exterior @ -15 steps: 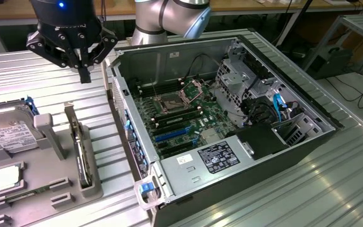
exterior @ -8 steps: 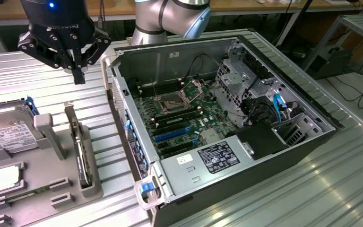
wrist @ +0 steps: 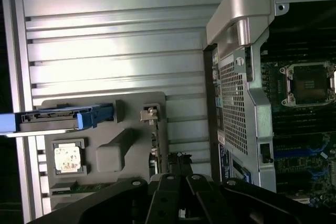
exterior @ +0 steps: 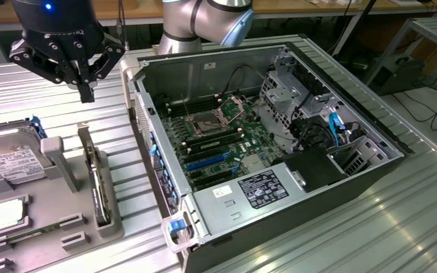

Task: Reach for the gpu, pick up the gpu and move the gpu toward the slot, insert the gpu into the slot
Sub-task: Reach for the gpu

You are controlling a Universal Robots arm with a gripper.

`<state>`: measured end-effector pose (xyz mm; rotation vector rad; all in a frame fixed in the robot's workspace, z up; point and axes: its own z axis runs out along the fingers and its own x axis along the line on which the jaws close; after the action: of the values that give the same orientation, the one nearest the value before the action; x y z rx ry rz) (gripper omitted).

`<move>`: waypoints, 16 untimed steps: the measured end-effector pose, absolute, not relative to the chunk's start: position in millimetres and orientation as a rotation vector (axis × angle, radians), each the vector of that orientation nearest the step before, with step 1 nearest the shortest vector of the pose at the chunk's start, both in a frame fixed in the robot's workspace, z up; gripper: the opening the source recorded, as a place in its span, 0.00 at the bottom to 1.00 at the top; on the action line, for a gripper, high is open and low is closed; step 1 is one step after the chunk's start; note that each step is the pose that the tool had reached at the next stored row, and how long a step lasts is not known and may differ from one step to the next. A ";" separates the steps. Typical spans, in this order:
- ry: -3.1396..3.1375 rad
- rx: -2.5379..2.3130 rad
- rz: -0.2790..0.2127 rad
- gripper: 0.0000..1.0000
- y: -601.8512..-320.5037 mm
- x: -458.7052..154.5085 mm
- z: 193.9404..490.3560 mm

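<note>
Hand hovers above the desk, fingers pinched shut, gripping nothing. In the exterior view the gpu stands on edge in the grey holder, at six o'clock from the hand, its long axis running twelve to six. The blue slot lies inside the case, around four o'clock.

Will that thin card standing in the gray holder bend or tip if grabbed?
Probably stiff: the gpu looks like a flat board with a metal edge. Standing on its thin edge, it would likely tip without the gray holder.
</note>
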<state>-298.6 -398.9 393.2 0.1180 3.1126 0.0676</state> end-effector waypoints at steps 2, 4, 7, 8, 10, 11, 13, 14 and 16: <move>3.113 0.118 0.068 0.11 -398.9 -301.4 393.3; 3.113 0.118 0.068 0.11 -399.0 -304.3 393.3; 3.113 0.118 0.068 0.11 -398.9 -308.5 393.2; 3.113 0.118 0.068 0.11 -398.9 -309.8 393.2; 3.113 0.118 0.068 0.11 -398.9 -313.1 393.2; 3.113 0.118 0.068 0.11 -398.9 -314.5 393.2; 3.113 0.118 0.068 0.11 -398.9 -316.7 393.2; 3.113 0.118 0.068 0.11 -398.9 -317.2 393.2; 3.113 0.118 0.068 0.11 -398.9 -317.4 393.2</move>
<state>-317.4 -398.9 393.2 0.1178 3.1128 0.0677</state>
